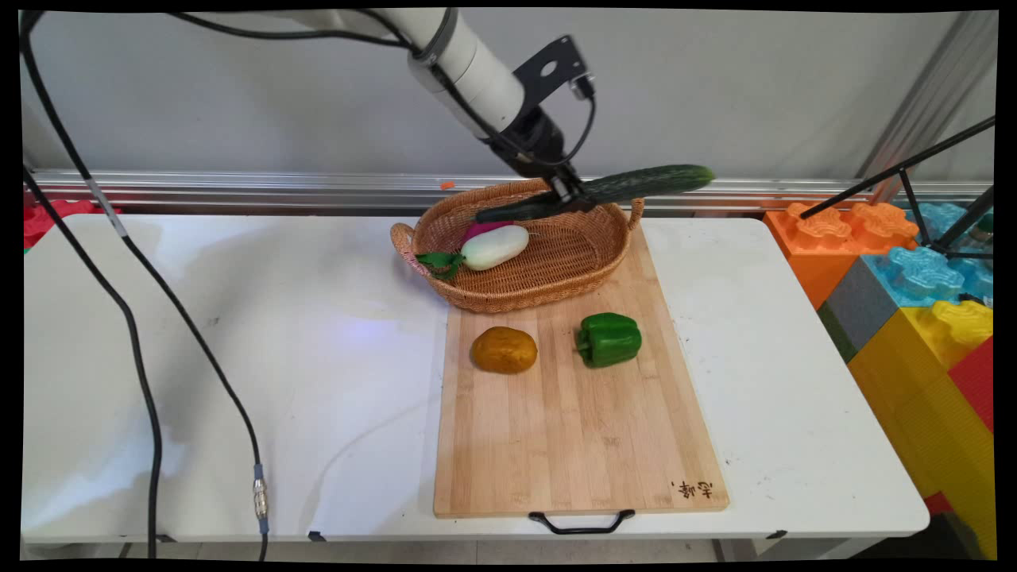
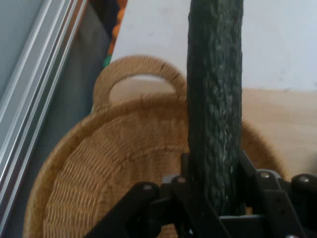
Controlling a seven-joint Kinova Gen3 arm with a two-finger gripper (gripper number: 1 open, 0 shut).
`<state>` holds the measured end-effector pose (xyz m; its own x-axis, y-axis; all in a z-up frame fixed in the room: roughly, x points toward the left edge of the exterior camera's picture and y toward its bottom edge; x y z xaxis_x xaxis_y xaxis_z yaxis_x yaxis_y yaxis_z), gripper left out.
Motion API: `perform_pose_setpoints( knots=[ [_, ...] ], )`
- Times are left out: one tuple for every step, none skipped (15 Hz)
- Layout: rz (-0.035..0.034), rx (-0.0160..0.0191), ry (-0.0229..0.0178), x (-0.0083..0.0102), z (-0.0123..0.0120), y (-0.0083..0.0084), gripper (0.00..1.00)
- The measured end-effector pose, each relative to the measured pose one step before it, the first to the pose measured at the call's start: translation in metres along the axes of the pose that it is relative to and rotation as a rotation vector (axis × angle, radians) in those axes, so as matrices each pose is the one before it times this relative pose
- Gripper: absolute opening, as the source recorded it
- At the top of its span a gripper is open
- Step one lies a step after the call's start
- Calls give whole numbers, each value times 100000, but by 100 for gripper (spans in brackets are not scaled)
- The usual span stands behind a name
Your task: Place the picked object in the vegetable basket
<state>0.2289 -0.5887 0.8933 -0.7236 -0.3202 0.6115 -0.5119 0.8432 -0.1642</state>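
Note:
My gripper [image 1: 574, 199] is shut on a long dark green cucumber [image 1: 604, 191] and holds it in the air over the far part of a wicker basket [image 1: 548, 290]. The cucumber lies nearly level, its right end past the basket's right handle. In the hand view the cucumber [image 2: 215, 99] runs up the middle between my fingers [image 2: 250, 171], with the basket [image 2: 99, 168] and one of its handles below. A white radish with green leaves lies inside the basket at its left, a separate purple thing behind it.
The basket stands on the far end of a wooden cutting board [image 1: 572, 429]. A brown potato [image 1: 504, 349] and a green bell pepper [image 1: 609, 339] lie on the board just in front of it. Big coloured foam blocks [image 1: 914, 278] stand to the table's right.

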Motion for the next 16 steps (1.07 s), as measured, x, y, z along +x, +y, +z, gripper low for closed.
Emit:
perform_pose_setpoints(
  knots=[
    [-326,273,-876,-804,453,-461,0],
    [-425,-149,-899,-892,574,-368,0],
    [-503,-492,-861,-871,617,-242,0],
    [-490,-670,-566,-660,550,-115,0],
    [-458,-583,-315,-443,347,-53,0],
    [-744,-1027,-283,-606,485,-15,0],
    [-415,-772,-64,-333,319,25,0],
    [-608,-1367,15,-490,510,70,0],
    [-366,-774,121,-358,363,7,0],
    [-250,-681,134,-343,388,-31,0],
    [-322,-142,-9,-464,199,-108,0],
    [-130,-151,-60,-320,125,-96,0],
    [-62,-247,-190,-324,127,-106,0],
    [-79,-45,-167,-298,-15,-91,100],
    [-26,-93,-225,-290,-63,-78,100],
    [-73,-214,-162,-211,-159,-27,100]
  ],
)
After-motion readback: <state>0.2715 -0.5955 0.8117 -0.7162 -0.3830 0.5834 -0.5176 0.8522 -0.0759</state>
